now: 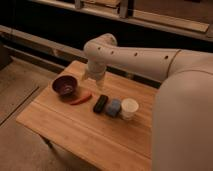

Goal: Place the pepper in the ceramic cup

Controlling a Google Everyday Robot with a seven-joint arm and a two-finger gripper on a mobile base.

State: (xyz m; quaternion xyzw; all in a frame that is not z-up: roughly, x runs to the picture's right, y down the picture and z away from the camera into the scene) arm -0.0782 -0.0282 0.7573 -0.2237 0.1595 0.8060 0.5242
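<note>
Your arm (pixel 135 57) reaches in from the 3 o'clock side, runs about level over the back of the wooden table (pixel 75 131), then bends down at the wrist. That leaves the gripper (pixel 93 79) hanging over the wood at roughly 1 o'clock of the pepper (pixel 81 99), apart from it. It's part open.

The pepper lies flat on the table, just off the dark bowl (pixel 65 85) at its 5 o'clock. Out at the pepper's 3 o'clock you've got a row: black block (pixel 100 103), blue thing (pixel 113 107), then the white ceramic cup (pixel 129 108), standing upright.
</note>
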